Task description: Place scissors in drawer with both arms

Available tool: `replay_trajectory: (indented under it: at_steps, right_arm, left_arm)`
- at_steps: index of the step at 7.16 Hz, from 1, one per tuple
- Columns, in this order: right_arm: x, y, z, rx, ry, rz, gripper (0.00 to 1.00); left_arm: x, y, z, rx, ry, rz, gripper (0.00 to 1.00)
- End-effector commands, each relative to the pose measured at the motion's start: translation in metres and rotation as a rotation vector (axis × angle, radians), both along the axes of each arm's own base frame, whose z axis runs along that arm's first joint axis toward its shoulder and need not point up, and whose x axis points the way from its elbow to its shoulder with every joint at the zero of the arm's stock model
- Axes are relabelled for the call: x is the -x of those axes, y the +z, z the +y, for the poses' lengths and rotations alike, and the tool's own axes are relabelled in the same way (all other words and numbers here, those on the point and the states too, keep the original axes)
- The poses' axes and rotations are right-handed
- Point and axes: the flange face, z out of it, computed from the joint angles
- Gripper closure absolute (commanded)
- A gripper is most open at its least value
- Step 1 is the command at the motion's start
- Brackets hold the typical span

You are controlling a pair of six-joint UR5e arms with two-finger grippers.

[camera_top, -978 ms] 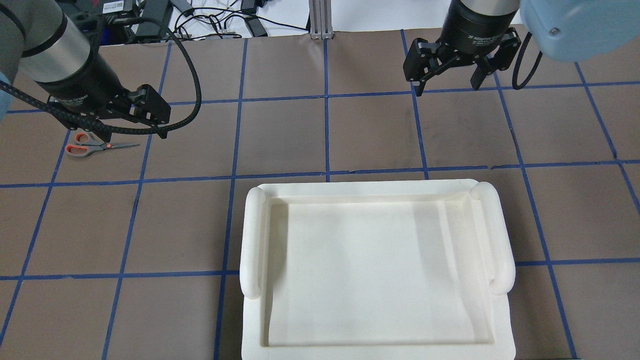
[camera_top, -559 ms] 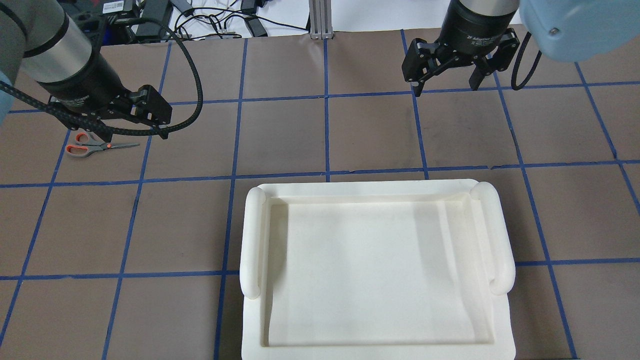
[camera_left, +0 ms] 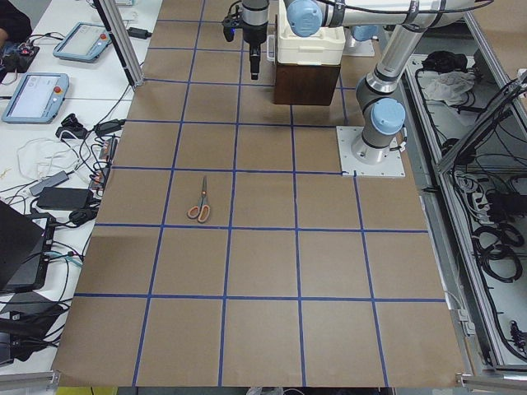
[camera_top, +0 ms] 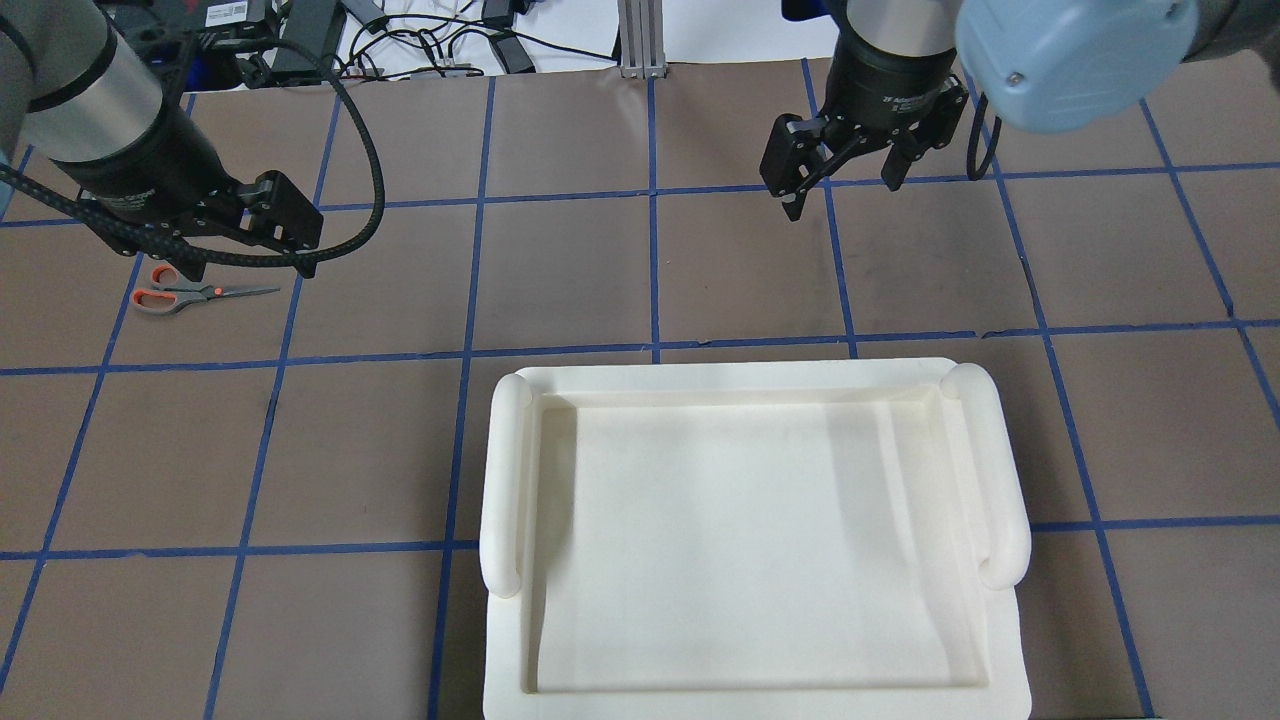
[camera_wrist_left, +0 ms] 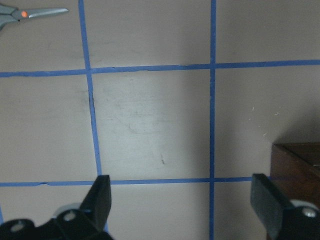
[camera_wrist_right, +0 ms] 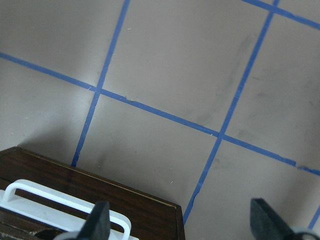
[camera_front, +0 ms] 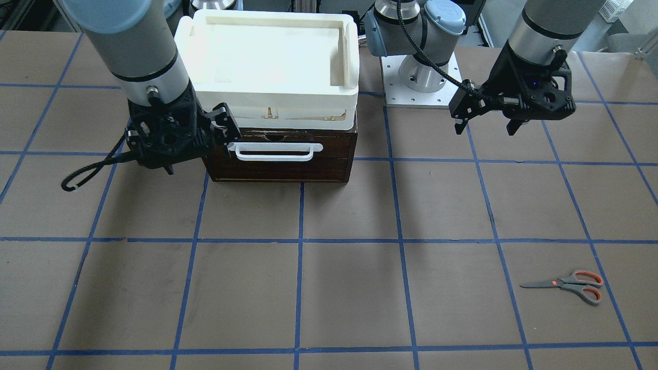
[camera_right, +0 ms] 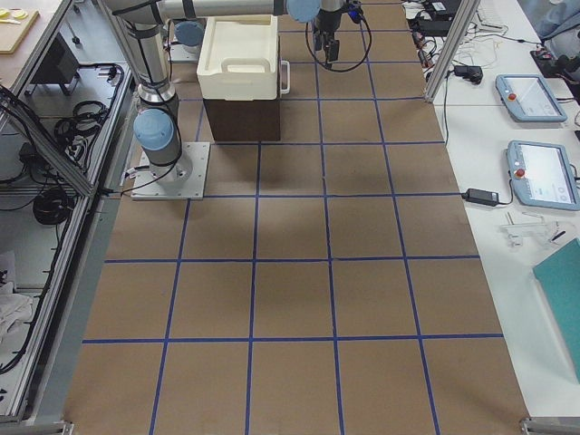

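The scissors (camera_top: 200,293) lie flat and closed on the brown table at the left; they also show in the front view (camera_front: 565,284) and at the top left of the left wrist view (camera_wrist_left: 30,13). My left gripper (camera_top: 245,268) hangs open and empty in the air near them, its fingers (camera_wrist_left: 97,197) wide apart. The dark-brown drawer (camera_front: 280,167) is shut, with its white bar handle (camera_front: 275,150) facing forward. My right gripper (camera_front: 198,149) is open and empty beside the handle's end, and the handle shows in the right wrist view (camera_wrist_right: 65,200).
A cream-white plastic tray (camera_front: 272,97) sits on top of the drawer box and hides it in the overhead view (camera_top: 750,378). Blue tape lines grid the table. Cables and power bricks (camera_top: 420,40) lie beyond the far edge.
My right gripper has moved left in the overhead view and nearer the drawer. My left gripper has shifted slightly left. The scissors have not moved.
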Motion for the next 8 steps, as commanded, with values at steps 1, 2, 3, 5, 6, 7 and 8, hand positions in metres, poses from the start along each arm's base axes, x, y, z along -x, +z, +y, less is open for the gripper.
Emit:
replay_trajectory:
  at_steps: [1,2,3,5,6,7,8]
  right_arm:
    - [-0.020,-0.021,-0.005,-0.014,0.287,-0.043,0.00]
    - [-0.031,-0.035,-0.006,-0.033,0.394,-0.044,0.00]
    - [-0.043,-0.049,-0.007,-0.056,0.427,-0.038,0.00]
    - [-0.050,-0.067,-0.012,-0.084,0.493,-0.048,0.00]
    - [-0.050,-0.073,-0.011,-0.093,0.600,-0.057,0.00]
    - [-0.051,-0.075,-0.009,-0.109,0.616,-0.061,0.00]
    - [-0.053,-0.080,-0.007,-0.118,0.650,-0.066,0.00]
  left_arm:
    - [-0.074,-0.016,-0.018,-0.006,-0.156,0.008,0.00]
    - [-0.094,-0.025,-0.031,0.014,-0.274,-0.012,0.00]
    - [-0.105,-0.038,-0.044,0.021,-0.405,-0.023,0.00]
    - [-0.128,-0.077,-0.065,-0.006,-0.556,-0.012,0.00]
    - [-0.152,-0.099,-0.073,-0.028,-0.660,0.011,0.00]
    - [-0.173,-0.119,-0.081,-0.035,-0.736,0.019,0.00]
    - [-0.189,-0.138,-0.090,-0.036,-0.869,0.013,0.00]
